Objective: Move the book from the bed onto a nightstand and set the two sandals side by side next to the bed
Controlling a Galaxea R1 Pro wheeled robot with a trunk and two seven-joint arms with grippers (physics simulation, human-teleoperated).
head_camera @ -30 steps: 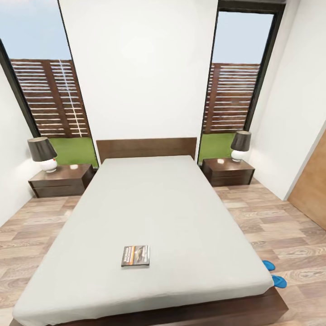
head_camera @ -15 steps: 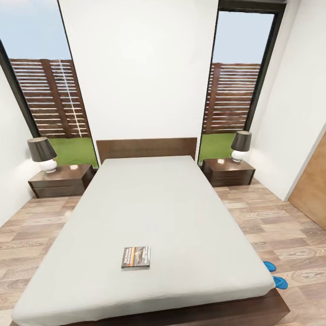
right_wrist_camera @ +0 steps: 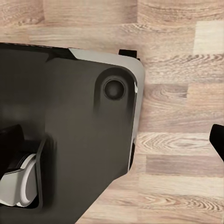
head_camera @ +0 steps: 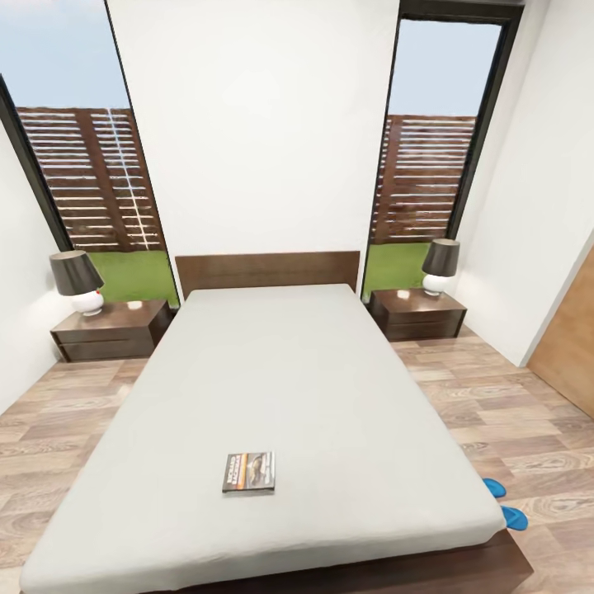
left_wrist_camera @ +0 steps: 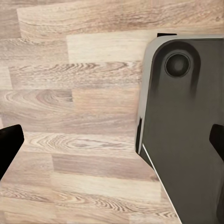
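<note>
The book point(head_camera: 248, 472), a small dark paperback with an orange band, lies flat on the pale mattress of the bed point(head_camera: 272, 363), near its foot end. Two bright blue sandals point(head_camera: 494, 487) point(head_camera: 514, 518) lie on the floor by the bed's right foot corner, partly hidden by the mattress. A dark nightstand point(head_camera: 111, 328) stands left of the headboard and another nightstand point(head_camera: 417, 313) right of it. In the wrist views my left gripper point(left_wrist_camera: 112, 158) and right gripper point(right_wrist_camera: 112, 144) hang open over the wood floor and my dark base, holding nothing.
Each nightstand carries a lamp point(head_camera: 77, 280) point(head_camera: 440, 266). Tall windows flank the white wall behind the headboard point(head_camera: 268, 268). Wood-plank floor point(head_camera: 503, 412) runs along both sides of the bed. A brown wood panel point(head_camera: 573, 338) stands at the right wall.
The whole head view has shifted slightly, with the bed a little nearer and lower in the picture: the camera moved. Book and sandals lie where they were.
</note>
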